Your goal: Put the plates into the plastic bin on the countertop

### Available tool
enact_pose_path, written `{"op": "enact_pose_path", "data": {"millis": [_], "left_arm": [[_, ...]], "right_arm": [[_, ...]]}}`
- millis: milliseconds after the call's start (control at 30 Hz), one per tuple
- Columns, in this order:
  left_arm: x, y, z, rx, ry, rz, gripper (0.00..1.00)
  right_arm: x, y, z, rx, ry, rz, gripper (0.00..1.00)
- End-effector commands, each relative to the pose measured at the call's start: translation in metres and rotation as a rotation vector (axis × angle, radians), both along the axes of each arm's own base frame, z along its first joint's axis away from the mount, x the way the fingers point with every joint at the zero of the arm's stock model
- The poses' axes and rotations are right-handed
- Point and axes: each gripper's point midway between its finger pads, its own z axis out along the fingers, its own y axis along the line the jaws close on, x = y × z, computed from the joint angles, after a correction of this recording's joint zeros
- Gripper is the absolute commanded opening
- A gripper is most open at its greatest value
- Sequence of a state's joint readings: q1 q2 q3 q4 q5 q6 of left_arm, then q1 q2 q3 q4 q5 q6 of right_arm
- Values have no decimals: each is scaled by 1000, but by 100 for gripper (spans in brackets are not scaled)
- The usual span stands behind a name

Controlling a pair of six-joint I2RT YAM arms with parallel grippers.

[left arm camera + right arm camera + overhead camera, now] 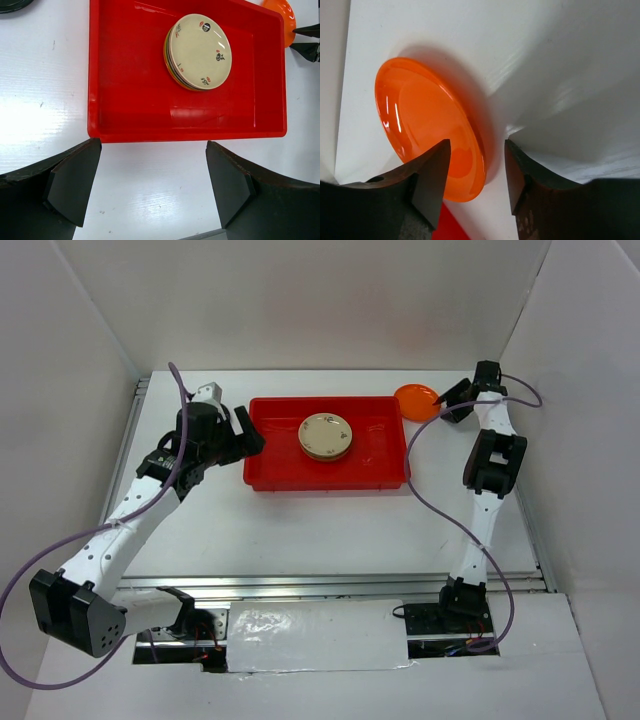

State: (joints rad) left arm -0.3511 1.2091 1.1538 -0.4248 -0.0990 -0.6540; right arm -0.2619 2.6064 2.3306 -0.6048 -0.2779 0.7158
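The red plastic bin (pixel 275 445) lies mid-countertop and holds a stack of plates (pixel 325 435) topped by a cream floral one; it also shows in the left wrist view (pixel 198 51). An orange plate (pixel 417 401) lies on the white countertop (pixel 330 530) just off the bin's far right corner. My right gripper (pixel 447 405) is open, and the orange plate's (pixel 420 120) near rim sits between its jaws, one finger over the plate. My left gripper (pixel 247 432) is open and empty at the bin's left wall (pixel 130 75), jaws over bare countertop.
The edge of a dark plate (pixel 12 4) shows on the countertop left of the bin, hidden under my left arm in the top view. White walls enclose the countertop. A metal rail (pixel 330 585) runs along the front edge.
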Motion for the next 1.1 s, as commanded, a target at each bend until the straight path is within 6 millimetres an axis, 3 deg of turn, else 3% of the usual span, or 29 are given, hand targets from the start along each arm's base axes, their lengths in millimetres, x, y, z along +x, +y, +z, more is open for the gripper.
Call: {"op": "enact_pose_path", "data": {"millis": [0,100,167,300,333,433,467,500,767,967,1067], "left_arm": [[7,1,14,-11,-54,-2,99],[7,2,16,-19,-61,0,99],[8,3,19,-23,-68,2,99],[8,7,19,-21,-68,12,99],[8,8,17,-19,-66,16,99],[8,10,17,-18,-66,26,99],[8,11,16,-17,-65,32,99],[8,12,17,-18,-67,37,99],[2,20,19,-22,-81,68,99],[-9,25,26,-24,-98,74,99],[-12,31,28,-21,-101,95,99]], "right_arm": [[-8,10,-10,34,44,37,54],[-7,12,-11,48,36,55,43],[-7,12,-12,50,33,58,25],[-9,14,-6,46,18,69,10],[-8,13,-4,36,8,65,0],[-14,14,8,7,-16,44,0],[-26,16,-5,9,20,32,0],[-26,14,22,-3,-28,10,0],[-47,-1,142,-106,-270,-178,0],[-57,-12,206,-191,-342,-291,0],[-68,-1,237,-220,-394,-292,0]]}}
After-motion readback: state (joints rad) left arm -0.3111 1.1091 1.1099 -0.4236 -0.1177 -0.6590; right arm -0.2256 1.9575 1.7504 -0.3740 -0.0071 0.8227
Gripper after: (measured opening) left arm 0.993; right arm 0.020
